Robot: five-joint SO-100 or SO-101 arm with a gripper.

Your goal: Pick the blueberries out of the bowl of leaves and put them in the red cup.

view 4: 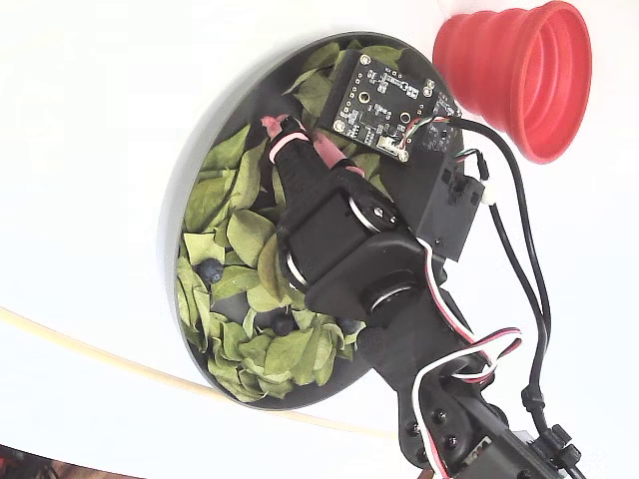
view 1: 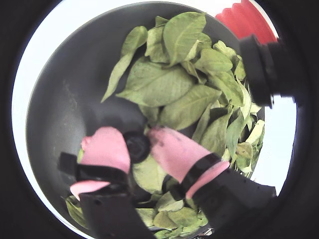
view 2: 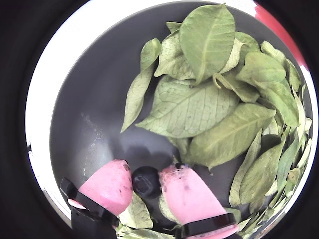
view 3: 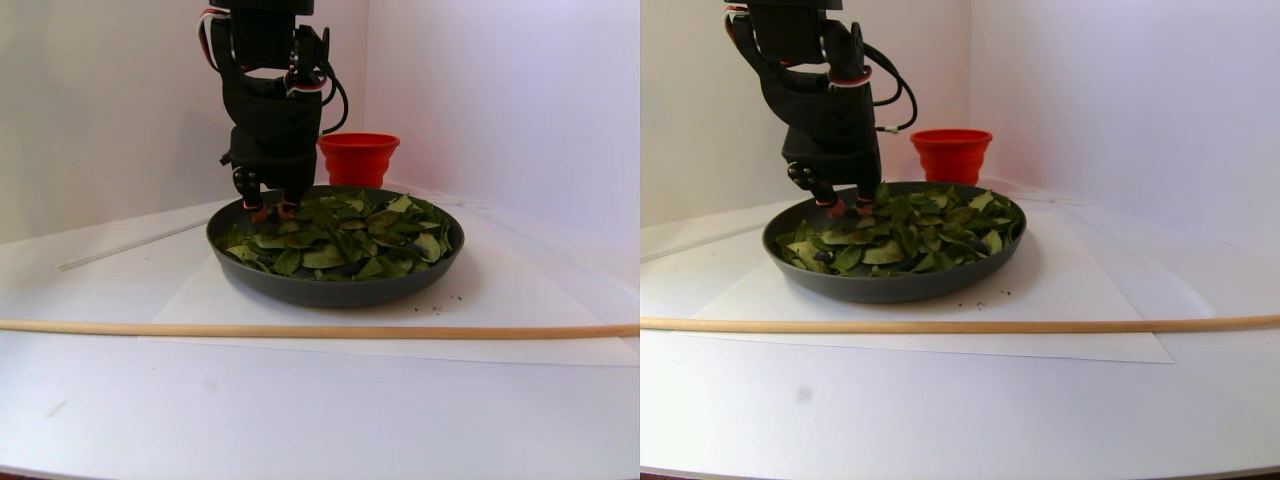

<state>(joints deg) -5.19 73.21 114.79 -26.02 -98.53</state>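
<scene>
**Q:** How far along were you at that moment?

**A:** Early, by my judgement. My fingers (view 2: 146, 183) were closed around one blueberry (view 2: 145, 181), a pink pad pressed to each side of it, low in the bowl (view 2: 94, 114) on its bare grey floor. It had not left the bowl. Going left to right in the fixed view, at least two more berries (view 4: 210, 271) lay among the leaves (view 4: 235, 235) at the bowl's left, and the red cup (view 4: 519, 75) stood at the far right, just beyond the rim. I could not see whether anything was in the cup. So lifting, carrying and dropping this one were all left, and then the others.

**Q:** And what were the things like?

**A:** On the left of a wrist view, the bowl was smooth, dark grey and shallow with a low rim. The berry was small, round, matte and nearly black. My pads (view 1: 107, 147) looked soft and pink, strapped on with black bands. To the right the leaves were oval, pointed, veined, dry-looking, piled loosely in green and yellow-green. The cup was bright red with stepped ribs, probably pliable. The counter (view 3: 300, 400) was plain white, with a thin wooden rod (view 3: 320, 330) lying across it.
</scene>
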